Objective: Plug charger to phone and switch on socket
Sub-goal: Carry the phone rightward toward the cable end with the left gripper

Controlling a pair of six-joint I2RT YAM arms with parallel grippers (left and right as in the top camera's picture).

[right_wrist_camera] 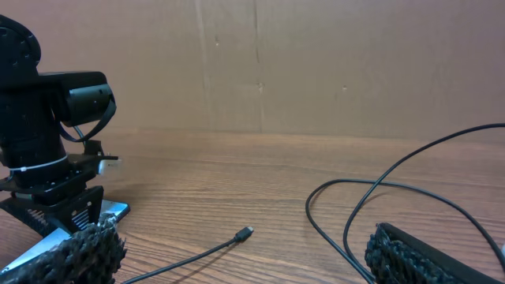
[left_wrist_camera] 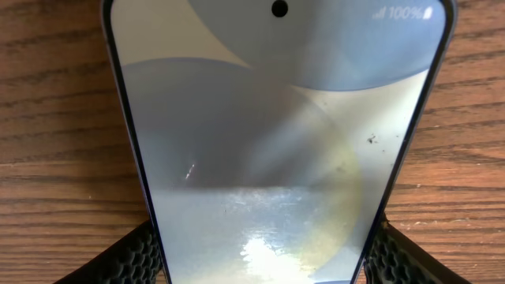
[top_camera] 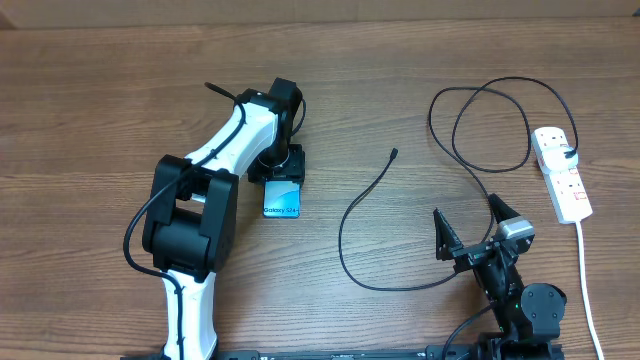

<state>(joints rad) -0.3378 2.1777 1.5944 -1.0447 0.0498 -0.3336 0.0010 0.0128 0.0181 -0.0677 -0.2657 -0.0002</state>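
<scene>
Here the phone [top_camera: 283, 200] lies flat on the desk [top_camera: 100, 100], a little left of the middle, with its lit blue screen facing up. The left tool [top_camera: 280, 175] hangs directly above it and its two fingers [left_wrist_camera: 138, 256] stand at the two long edges of the phone, very close to them or touching; I cannot tell if they really clamp it. The charger [top_camera: 345, 215] lies to the right of the phone, and its small plug tip [top_camera: 394, 153] rests on the wood, apart from the phone and not inserted. From the tip the cable curves down, passes near the right tool [top_camera: 470, 228], then makes loops up to the socket [top_camera: 562, 172] at the right side of the desk. A white cord [top_camera: 583, 270] runs from the socket toward the near edge. The right tool is spread wide and holds nothing.
</scene>
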